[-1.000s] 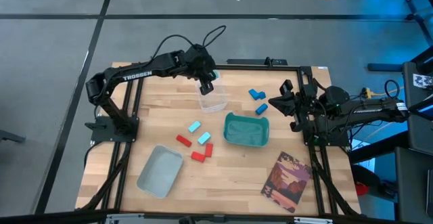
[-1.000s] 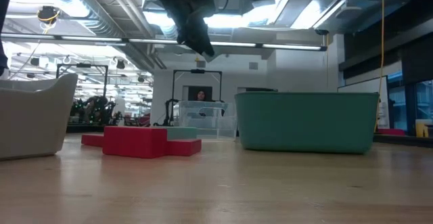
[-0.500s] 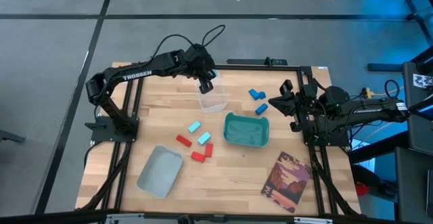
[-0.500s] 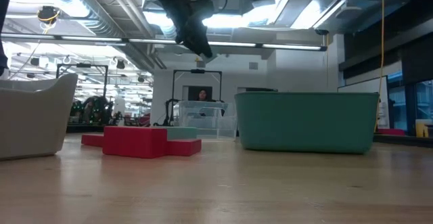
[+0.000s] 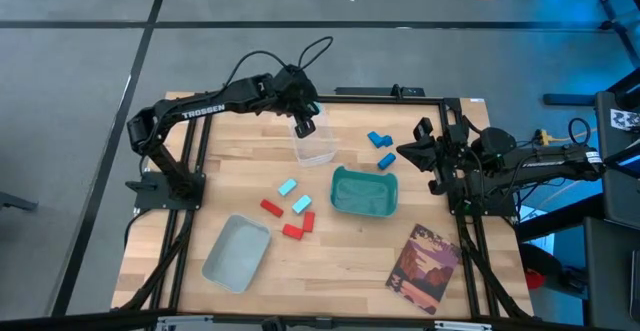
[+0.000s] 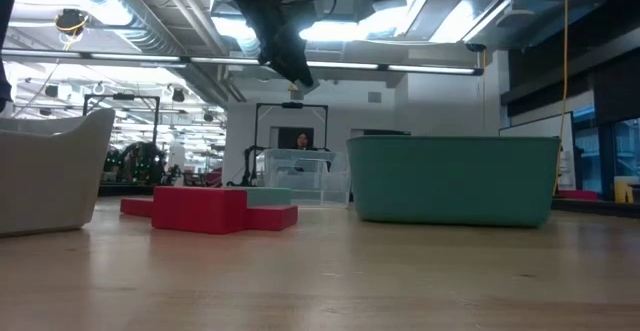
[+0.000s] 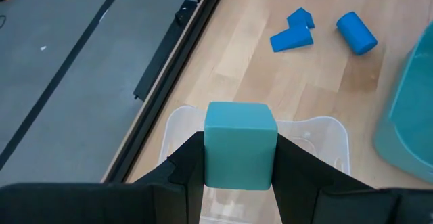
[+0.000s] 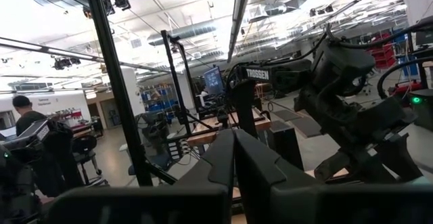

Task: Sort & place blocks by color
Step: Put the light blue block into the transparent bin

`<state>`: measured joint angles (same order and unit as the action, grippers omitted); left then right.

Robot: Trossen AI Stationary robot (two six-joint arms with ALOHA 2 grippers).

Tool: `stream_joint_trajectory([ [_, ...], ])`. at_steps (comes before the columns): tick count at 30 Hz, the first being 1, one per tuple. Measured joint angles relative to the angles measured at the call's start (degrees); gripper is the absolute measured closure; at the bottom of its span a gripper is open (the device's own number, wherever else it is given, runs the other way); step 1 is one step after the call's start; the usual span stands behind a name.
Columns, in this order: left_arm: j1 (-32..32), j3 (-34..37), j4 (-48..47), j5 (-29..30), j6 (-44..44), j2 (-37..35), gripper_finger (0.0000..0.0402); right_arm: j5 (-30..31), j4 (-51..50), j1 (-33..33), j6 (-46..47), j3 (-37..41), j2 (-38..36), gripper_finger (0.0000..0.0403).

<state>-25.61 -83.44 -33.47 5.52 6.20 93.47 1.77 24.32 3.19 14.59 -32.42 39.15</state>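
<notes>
My left gripper [image 5: 303, 127] is shut on a light cyan block [image 7: 240, 149] and hangs above a clear plastic container [image 5: 316, 150] at the table's far middle; it also shows in the low view [image 6: 291, 69]. Two light cyan blocks [image 5: 288, 187] [image 5: 301, 205] and three red blocks [image 5: 271, 208] [image 5: 293, 231] [image 5: 308, 221] lie flat on the table's middle. Three darker blue blocks [image 5: 378, 139] [image 5: 386, 160] lie at the far right. My right gripper [image 5: 404, 152] is shut and empty, off to the right of the blue blocks. My left gripper pinches the light cyan block by two opposite sides [image 7: 211, 153] between its two fingers [image 7: 185, 164]. The fingers point down from above. The block is lifted clear, directly over the clear container's opening [image 7: 318, 128].
A teal bin [image 5: 364, 192] stands right of the middle, a grey tray [image 5: 237, 253] near the front left, and a picture booklet [image 5: 425, 268] at the front right. In the low view the red blocks [image 6: 200, 209] lie between the grey tray [image 6: 50, 176] and the teal bin [image 6: 455, 181].
</notes>
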Motion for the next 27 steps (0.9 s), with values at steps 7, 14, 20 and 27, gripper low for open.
stream_joint_trajectory([
  [7, 0.0, 0.0, 0.0, 0.2, -0.5, 0.0, 0.0278, 0.8, 0.0, 0.0, 0.2, 0.0, 0.0, 0.0385],
  [14, -0.5, 5.6, 5.8, 0.8, -1.2, 0.1, 0.0278, 1.7, 0.0, 0.0, 0.2, 0.0, 0.3, 0.0385],
  [20, -1.4, 14.3, 11.0, -1.2, -2.1, 0.1, 0.0278, 3.3, 0.0, 0.0, 0.1, 0.0, 1.0, 0.0385],
  [27, -0.8, 13.0, 12.8, -3.6, -6.5, 7.0, 0.0278, 3.3, -0.2, 0.0, 0.0, 0.1, 2.2, 0.0385],
])
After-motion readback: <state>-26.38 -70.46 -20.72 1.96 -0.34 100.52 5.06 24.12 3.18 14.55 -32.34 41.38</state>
